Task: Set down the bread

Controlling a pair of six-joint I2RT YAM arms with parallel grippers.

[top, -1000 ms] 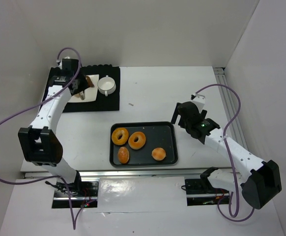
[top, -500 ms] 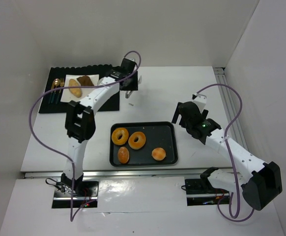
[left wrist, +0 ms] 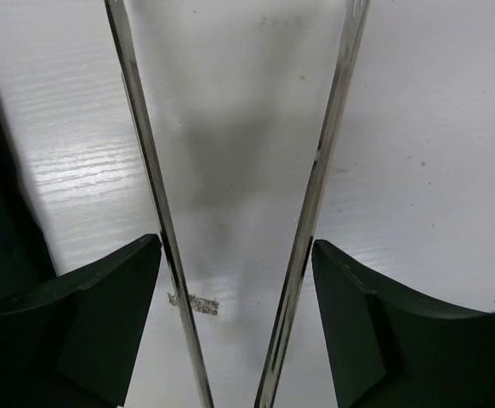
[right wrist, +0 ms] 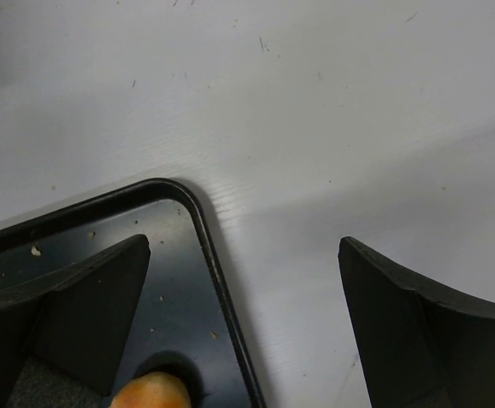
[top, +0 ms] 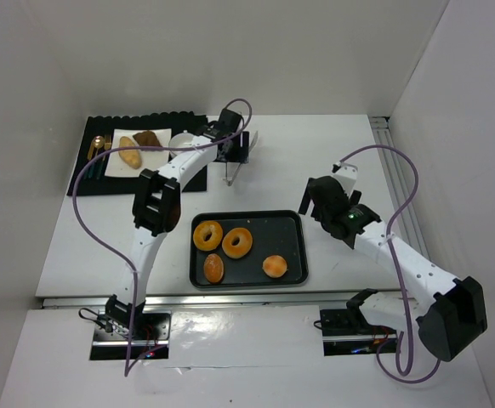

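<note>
Left wrist view: left gripper (left wrist: 236, 255) is opening to let go of a pair of metal tongs (left wrist: 317, 183), with the fingers (left wrist: 94, 323) at the outside of both blades. The blades splay wide toward the tips with nothing between them, only bare table (left wrist: 418, 127) underneath.

Top view: the tongs rest on the table, just off the right edge of the black mat (top: 192, 174), between the white plate (top: 145, 163) and the black tray (top: 264, 228). Two pieces of plated bread (top: 130, 153) sit on the plate. Four pieces are on the tray: two rings (top: 207, 235), a roll (top: 214, 268) and a round bun (top: 274, 266).

My read: the left arm is setting the tongs down and letting go. To pick up a piece with them well:
- Squeeze lightly so the blades don't close early.
- Drop straight over one piece, with a blade on either side of its widest part.
- Stop short of scraping the tray floor.
- Close only until the crust gives slightly, because harder will crush it.
- Lift clear before swinging toward the plate.

Left arm: reaches far out from its near-left base, elbow raised near the tray's far-left corner, forearm angled right and away, wrist pitched down.

Right gripper (right wrist: 243, 246) has its jaws wide and empty over the tray's far-right corner, close to the bun. The left-side pieces look like the safer pick.
</note>
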